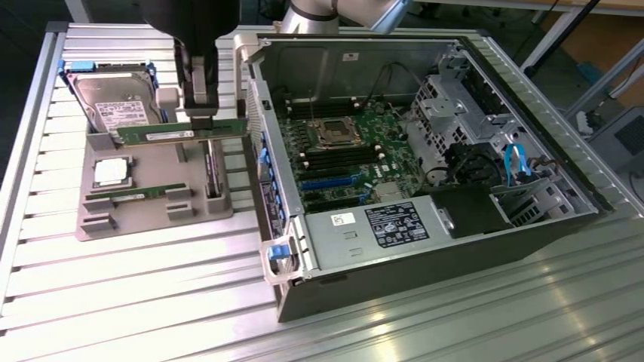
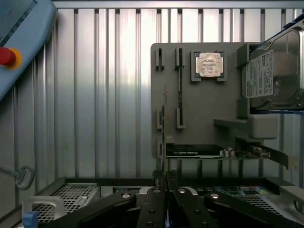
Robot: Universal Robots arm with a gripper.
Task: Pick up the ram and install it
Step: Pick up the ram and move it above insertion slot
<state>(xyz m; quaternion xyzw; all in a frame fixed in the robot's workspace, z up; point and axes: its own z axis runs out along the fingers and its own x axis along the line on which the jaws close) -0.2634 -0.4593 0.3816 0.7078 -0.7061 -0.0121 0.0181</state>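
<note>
My gripper [image 1: 201, 115] is shut on the ram [image 1: 181, 133], a long thin green stick held level above the grey holder tray [image 1: 151, 219], to the exterior view's left of the open computer case [image 1: 433, 249]. In the wrist view the ram [image 2: 164, 133] shows edge-on, rising from between the black fingers [image 2: 153, 199] of the gripper [image 2: 164, 191]. A second green stick [image 1: 136, 194] lies in its slot on the tray. The motherboard [image 1: 348, 162] with its dark memory slots [image 1: 310, 154] lies open inside the case.
On the tray sit a hard drive [image 1: 119, 102], a square silver processor [image 1: 111, 173] and an upright expansion card [image 1: 213, 177]. The case wall [image 1: 264, 143] stands between the tray and the motherboard. A pendant with a red button [image 2: 6, 56] lies on the slatted table.
</note>
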